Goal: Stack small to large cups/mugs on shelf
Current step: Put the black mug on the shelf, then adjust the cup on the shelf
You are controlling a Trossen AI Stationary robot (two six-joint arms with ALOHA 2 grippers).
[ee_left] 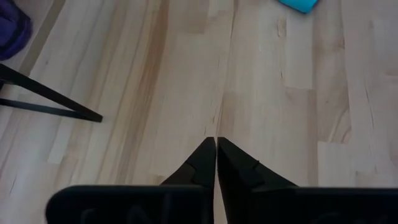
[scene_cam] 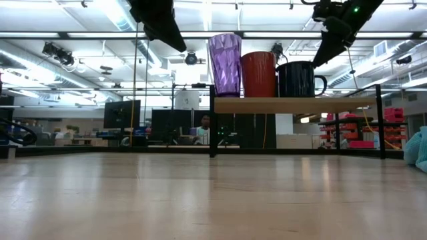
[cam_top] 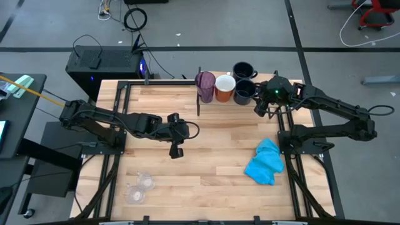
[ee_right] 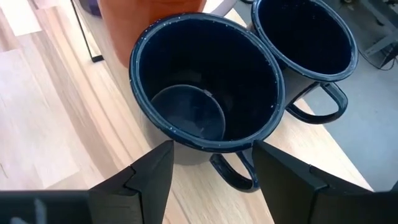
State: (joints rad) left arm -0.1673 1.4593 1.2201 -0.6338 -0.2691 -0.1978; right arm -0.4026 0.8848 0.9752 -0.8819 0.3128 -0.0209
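Right gripper [ee_right: 208, 171] jaws spread, empty, just above near navy mug [ee_right: 205, 87] on shelf [cam_top: 250, 103] | left gripper [ee_left: 216, 155] closed, idle mid-table | clear cups [cam_top: 140, 187] unshelved at table front | risk: finger clips handle, shoving mug into orange mug [cam_top: 224, 87]

Second navy mug [scene_cam: 301, 79] hidden behind the first in low view, purple tumbler [ee_left: 12, 28] in full view
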